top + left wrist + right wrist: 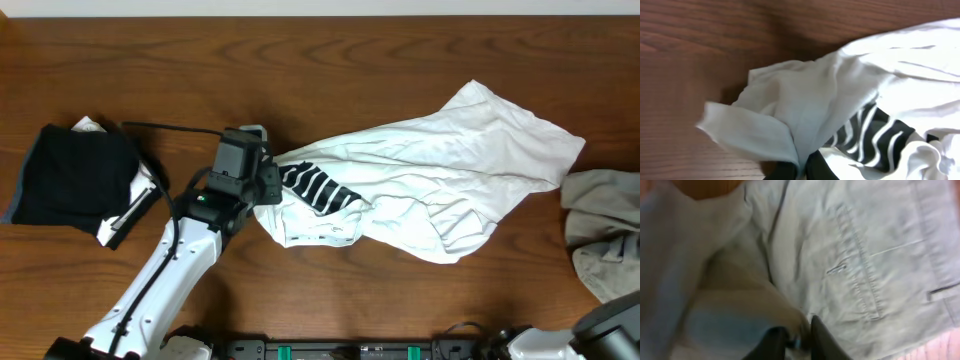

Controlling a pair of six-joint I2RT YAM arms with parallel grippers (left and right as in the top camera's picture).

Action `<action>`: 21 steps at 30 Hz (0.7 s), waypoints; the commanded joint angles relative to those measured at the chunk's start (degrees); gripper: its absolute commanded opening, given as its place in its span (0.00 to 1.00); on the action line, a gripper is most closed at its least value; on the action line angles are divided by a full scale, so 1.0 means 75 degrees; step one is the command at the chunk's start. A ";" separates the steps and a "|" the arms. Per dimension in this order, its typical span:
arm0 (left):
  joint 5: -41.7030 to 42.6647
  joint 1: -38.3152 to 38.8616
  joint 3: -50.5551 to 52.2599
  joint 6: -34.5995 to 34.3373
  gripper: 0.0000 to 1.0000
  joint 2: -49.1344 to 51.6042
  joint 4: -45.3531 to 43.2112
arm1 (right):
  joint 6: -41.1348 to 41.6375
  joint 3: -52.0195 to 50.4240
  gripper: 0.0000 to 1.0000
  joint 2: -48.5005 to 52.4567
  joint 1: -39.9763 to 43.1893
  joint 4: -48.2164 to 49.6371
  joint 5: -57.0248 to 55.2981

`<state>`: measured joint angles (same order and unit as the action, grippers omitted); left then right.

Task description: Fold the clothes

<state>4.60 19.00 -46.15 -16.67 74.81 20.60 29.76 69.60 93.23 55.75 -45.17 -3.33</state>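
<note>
Pinching white T-shirt (440,170), left tool (800,172) cropped; grey-beige garment (600,230) cut off

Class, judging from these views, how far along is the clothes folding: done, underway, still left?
Done: only the dark garment at left looks folded. In hand: the left gripper pinches the crumpled white T-shirt by an edge. Left: that shirt and the grey-beige garment, both unfolded.

— Where did the overhead camera sit?
— High above the table (400,40), facing straight down. The wrist cameras looked close: left shared its white T-shirt (805,95), right the grey-beige garment (865,240).
</note>
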 commanded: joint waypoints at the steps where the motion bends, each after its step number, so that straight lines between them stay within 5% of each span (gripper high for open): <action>1: 0.0189 0.0221 -0.0093 -0.0023 0.14 0.0015 0.0012 | -0.0178 0.0006 0.24 0.0224 -0.0169 0.0064 0.0761; 5: 0.0189 0.0367 -0.0093 -0.0020 0.24 0.0015 0.0038 | -0.0647 0.0058 0.32 0.0047 -0.0475 0.0321 0.1445; 16: 0.0187 0.0379 -0.0093 -0.0020 0.32 0.0015 0.0315 | -0.2235 0.0495 0.36 -0.1052 -0.2448 0.0425 0.1853; 18: 0.0187 0.0379 -0.0093 -0.0020 0.32 0.0015 0.0373 | -0.2696 0.0487 0.31 -0.0976 -0.2888 0.0420 0.1848; 21: 0.0187 0.0379 -0.0093 -0.0020 0.33 0.0015 0.0452 | -0.3159 0.0481 0.09 -0.0632 -0.3410 0.0303 0.1848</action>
<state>5.85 21.82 -46.15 -16.73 74.83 23.44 12.16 72.95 86.00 32.82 -42.22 9.87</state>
